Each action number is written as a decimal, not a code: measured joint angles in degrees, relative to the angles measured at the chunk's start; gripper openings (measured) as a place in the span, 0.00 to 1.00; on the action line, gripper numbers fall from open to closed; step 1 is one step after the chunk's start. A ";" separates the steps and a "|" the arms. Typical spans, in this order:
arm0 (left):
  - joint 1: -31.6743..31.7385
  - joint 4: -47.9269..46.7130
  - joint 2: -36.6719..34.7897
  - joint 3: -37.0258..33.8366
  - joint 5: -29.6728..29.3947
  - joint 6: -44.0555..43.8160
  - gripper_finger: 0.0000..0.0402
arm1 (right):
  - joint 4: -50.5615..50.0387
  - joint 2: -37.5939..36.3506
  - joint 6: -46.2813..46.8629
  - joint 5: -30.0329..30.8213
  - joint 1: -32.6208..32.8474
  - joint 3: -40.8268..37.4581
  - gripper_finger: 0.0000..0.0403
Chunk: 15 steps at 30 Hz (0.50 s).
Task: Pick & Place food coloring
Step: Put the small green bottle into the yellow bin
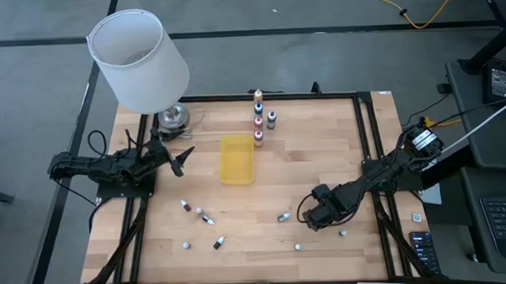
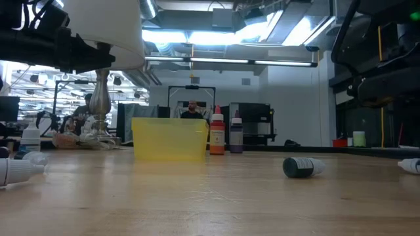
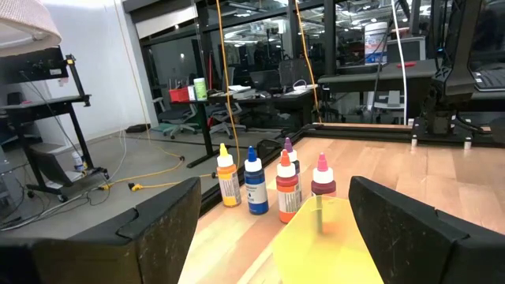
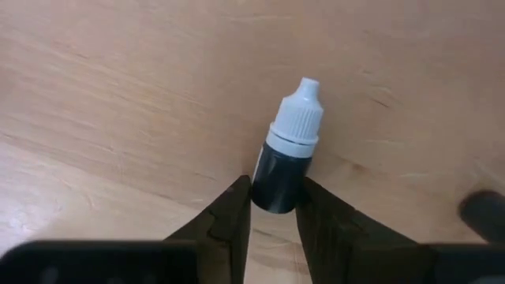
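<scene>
Right pincer [image 4: 272, 207] grips dark bottle [image 4: 284, 162]; yellow tray [image 1: 237, 158] well apart.

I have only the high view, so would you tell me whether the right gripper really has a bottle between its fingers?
Observer: Yes, the right gripper is shut on a dark bottle lying on the table.
Operator: Which end does it hold?
Observer: The base; the white cap points away from the gripper.
Operator: And the left gripper?
Observer: The left gripper is open, facing the yellow tray and five upright bottles beyond it.
</scene>
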 joint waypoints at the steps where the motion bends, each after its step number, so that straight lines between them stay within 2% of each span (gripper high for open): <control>1: -0.01 0.00 0.00 0.00 -0.02 -0.02 0.79 | 0.00 0.00 0.14 0.02 0.00 0.00 0.22; 15: 0.00 0.00 0.00 0.00 0.00 -0.02 0.79 | -0.02 0.00 0.60 1.51 0.00 0.02 0.20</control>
